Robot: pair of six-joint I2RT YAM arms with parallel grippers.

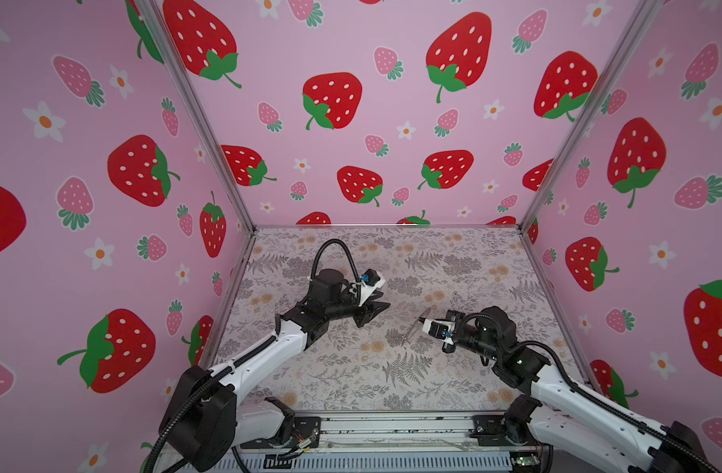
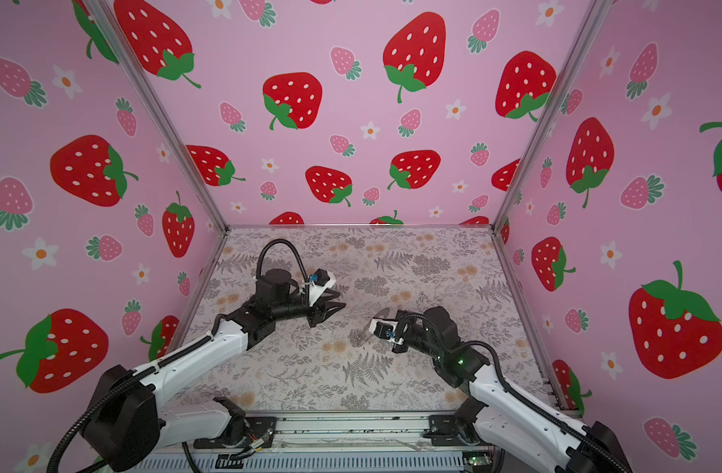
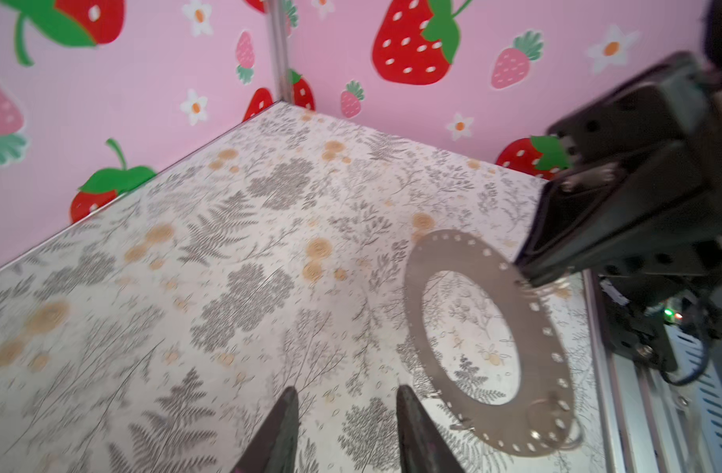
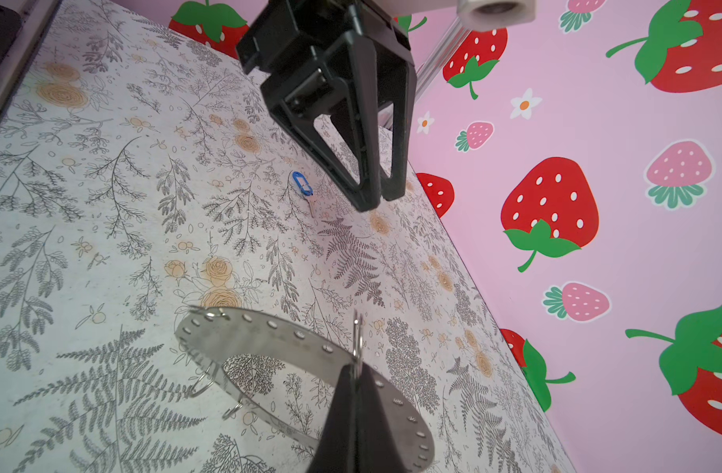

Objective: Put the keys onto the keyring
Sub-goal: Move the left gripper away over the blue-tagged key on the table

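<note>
The right pincer (image 4: 353,368) gripped the keyring (image 4: 269,331) by its rim; the blue key (image 4: 302,185) lay near the half-open, empty left pincer (image 4: 377,201).

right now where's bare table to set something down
Widest bare patch: the near mat, just ahead of the base rail. The far strip along the back wall is also bare. Crowded middle: left tool near the blue key, right tool holding the keyring.

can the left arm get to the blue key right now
Probably yes: the left gripper hangs open close to the blue key, which lies on the table with nothing between them.
</note>
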